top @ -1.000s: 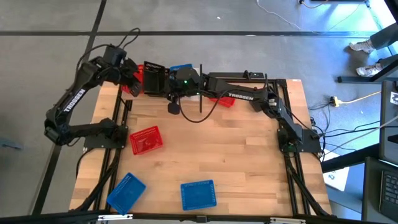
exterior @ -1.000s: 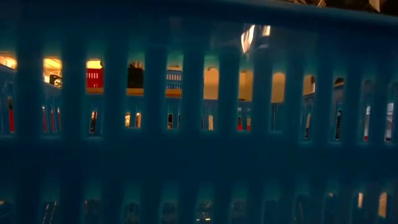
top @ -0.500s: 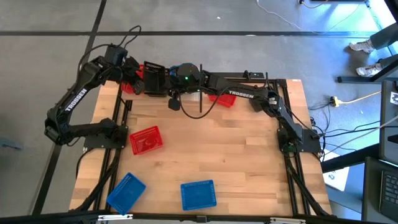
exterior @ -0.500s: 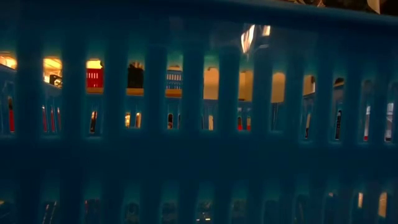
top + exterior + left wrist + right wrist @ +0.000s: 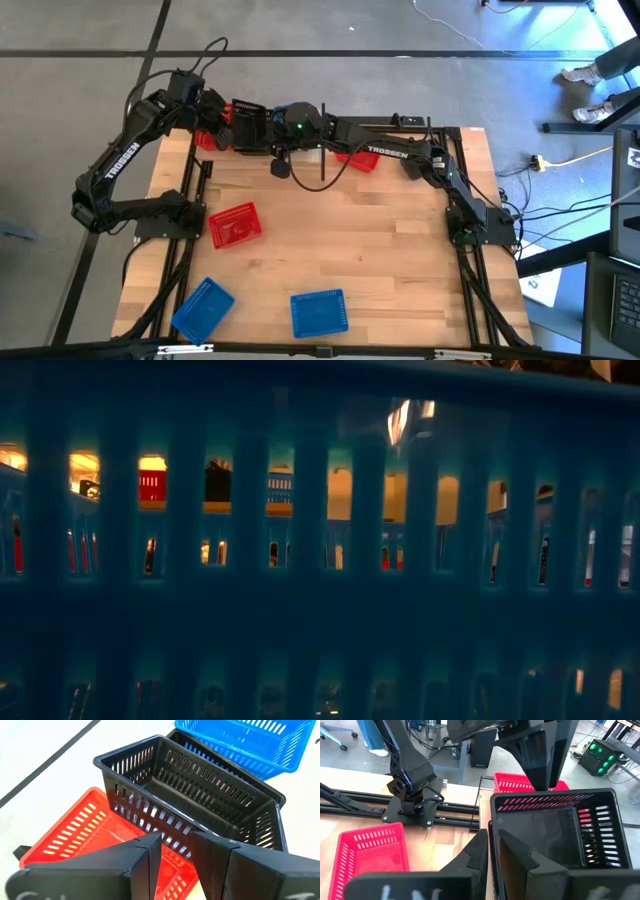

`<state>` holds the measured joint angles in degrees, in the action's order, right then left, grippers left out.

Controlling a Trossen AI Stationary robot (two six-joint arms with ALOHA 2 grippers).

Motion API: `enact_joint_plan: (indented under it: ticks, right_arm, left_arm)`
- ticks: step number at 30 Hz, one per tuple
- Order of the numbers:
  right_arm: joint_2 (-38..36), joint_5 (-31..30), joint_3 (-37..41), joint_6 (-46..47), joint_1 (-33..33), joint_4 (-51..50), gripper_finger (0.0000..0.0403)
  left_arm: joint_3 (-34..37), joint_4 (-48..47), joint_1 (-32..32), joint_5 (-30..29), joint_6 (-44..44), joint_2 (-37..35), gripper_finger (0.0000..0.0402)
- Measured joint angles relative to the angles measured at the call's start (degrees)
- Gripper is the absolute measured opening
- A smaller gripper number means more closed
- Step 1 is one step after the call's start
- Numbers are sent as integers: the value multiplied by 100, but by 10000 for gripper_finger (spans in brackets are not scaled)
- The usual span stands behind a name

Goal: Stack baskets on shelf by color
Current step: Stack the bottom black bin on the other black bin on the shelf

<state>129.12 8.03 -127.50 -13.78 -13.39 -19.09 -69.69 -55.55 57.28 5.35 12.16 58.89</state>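
At the table's far edge, baskets stand on the shelf [image 5: 312,152]. A black basket [image 5: 250,125] is in the middle, a red one [image 5: 75,835] to its left and a blue one [image 5: 245,740] beyond it. My right gripper [image 5: 492,836] reaches in from the right and is shut on the black basket's wall. My left gripper [image 5: 176,840] hangs open over the red basket, just left of the black one, and touches nothing. A second black rim [image 5: 280,802] shows under the held basket. My right gripper pinches a side wall of the black basket at its rim [image 5: 491,820], next to a corner. One finger [image 5: 520,857] is inside the basket and the other [image 5: 479,852] outside. The fingers come nearly level from the table's right. The basket stays upright; whether it is lifted I cannot tell.
Another red basket [image 5: 355,158] lies under my right arm. On the tabletop are a red basket [image 5: 233,225] and two blue ones [image 5: 203,305] [image 5: 320,312]. A blue basket wall [image 5: 320,610] fills the low view. Thin black posts [image 5: 322,140] rise by the shelf.
My left gripper has tipped a little toward the black basket without shifting place. My right gripper has shifted slightly toward the far edge. Everything else has stayed where it was.
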Motion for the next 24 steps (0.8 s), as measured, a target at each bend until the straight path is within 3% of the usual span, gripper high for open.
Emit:
enact_joint_plan:
  ticks: [10, 24]
  right_arm:
    - [277, -54, 4, -590, -35, 143, 45]
    - [562, -142, 2, -621, -103, 568, 45]
  left_arm:
    - [0, -38, 2, -18, 2, 0, 93]
    - [0, -59, 1, -18, 1, -2, 93]
